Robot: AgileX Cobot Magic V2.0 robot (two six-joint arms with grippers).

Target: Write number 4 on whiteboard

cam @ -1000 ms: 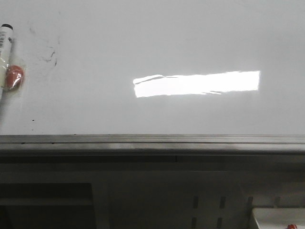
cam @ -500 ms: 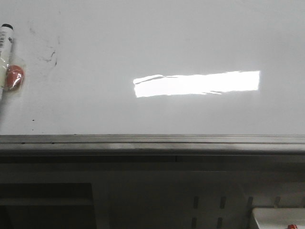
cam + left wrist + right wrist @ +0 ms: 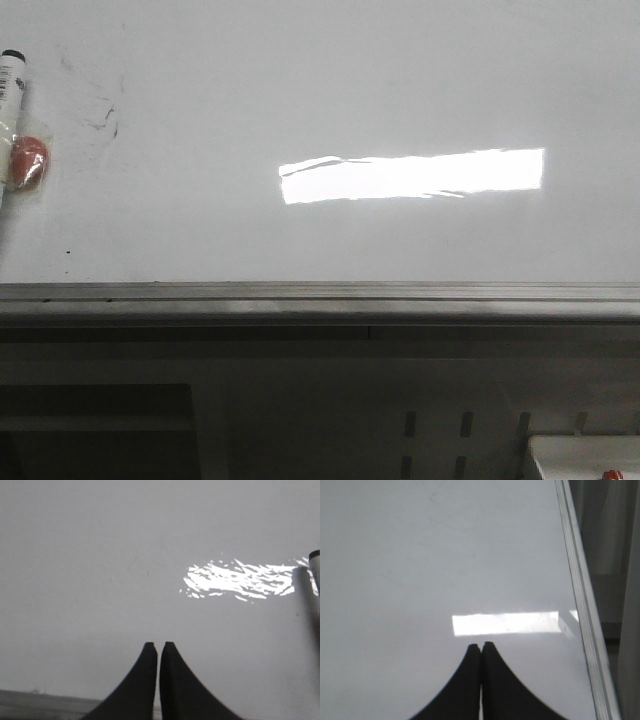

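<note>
Front view shows the large glossy white whiteboard [image 3: 330, 80] with a bright rectangular glare and a grey metal edge strip [image 3: 320, 298], and at its far left edge a white marker pen with a black cap [image 3: 11, 95] lies beside faint dark smudges [image 3: 105, 120]; no number 4 can be seen on it. The left gripper [image 3: 158, 650] and the right gripper [image 3: 481, 650] are both clenched with black fingers pressed together, grasping nothing, above the bare board.
</note>
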